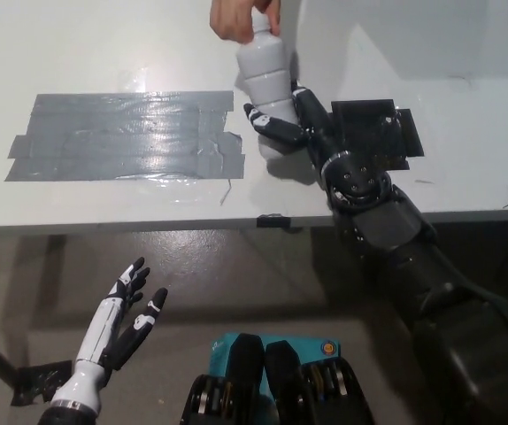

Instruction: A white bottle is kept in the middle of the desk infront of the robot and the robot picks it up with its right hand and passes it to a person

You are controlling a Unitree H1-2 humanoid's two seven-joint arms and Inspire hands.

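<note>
The white bottle (265, 84) stands tilted above the middle of the white desk (103, 53). My black right hand (288, 124) is open at its lower part, fingers loose round the body. A person's hand (239, 17) comes in from the top edge and grips the bottle's cap end. My white left hand (128, 320) rests open at the lower left, below the desk's front edge.
A patch of grey tape strips (126, 135) covers the desk's left half. A black square pad (373, 131) lies right of the bottle, partly under my right forearm. The desk's front edge (148, 223) runs across the picture's middle.
</note>
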